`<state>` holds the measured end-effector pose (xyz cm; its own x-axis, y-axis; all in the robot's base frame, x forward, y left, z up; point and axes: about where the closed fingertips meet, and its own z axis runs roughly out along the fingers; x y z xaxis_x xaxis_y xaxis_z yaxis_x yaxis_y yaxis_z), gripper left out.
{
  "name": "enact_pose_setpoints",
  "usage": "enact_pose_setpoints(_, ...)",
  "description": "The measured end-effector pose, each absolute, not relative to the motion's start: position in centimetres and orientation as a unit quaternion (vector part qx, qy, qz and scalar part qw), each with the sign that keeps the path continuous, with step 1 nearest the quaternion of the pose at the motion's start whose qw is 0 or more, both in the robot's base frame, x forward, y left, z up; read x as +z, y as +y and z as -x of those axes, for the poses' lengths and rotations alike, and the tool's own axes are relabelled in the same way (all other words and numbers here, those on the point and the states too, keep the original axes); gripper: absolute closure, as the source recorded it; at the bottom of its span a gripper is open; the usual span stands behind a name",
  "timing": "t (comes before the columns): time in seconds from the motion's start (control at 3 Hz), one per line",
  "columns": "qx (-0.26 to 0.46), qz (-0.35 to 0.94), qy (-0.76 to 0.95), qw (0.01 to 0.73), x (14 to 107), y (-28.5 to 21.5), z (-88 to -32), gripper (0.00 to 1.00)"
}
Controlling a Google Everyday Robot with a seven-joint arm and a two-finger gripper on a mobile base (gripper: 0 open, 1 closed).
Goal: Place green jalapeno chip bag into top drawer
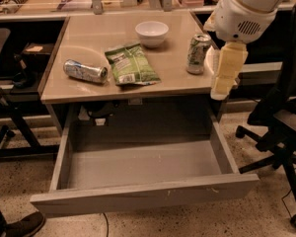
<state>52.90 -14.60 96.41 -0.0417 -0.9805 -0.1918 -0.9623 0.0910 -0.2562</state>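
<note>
Approach step: the gripper (225,75) (its grip I could not tell) hung with the bag (132,63) to its left; next I needed to reach there.

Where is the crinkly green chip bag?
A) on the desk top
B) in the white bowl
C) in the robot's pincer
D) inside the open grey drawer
A: the crinkly green foil chip bag lies on the tan desk top; the pincer hangs beside the desk's right edge.

Bowl (152,32), 1 upright can (197,53), 1 toppled can (85,71) on desk (89,38).
</note>
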Motion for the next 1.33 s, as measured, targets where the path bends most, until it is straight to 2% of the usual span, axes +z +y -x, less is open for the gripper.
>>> enact_pose_setpoints(0.33,-0.029,0.674,0.721,0.160,96.4,-14.6,-52.9,0.00)
enact_pose_setpoints(0.67,-0.018,0.675,0.712,0.190,96.4,-12.8,-55.8,0.00)
enact_pose_setpoints(1.0,-0.003,0.686,0.698,0.205,96.1,-10.1,-59.7,0.00)
enact_pose_setpoints(1.33,0.024,0.698,0.683,0.214,95.5,-5.0,-65.3,0.00)
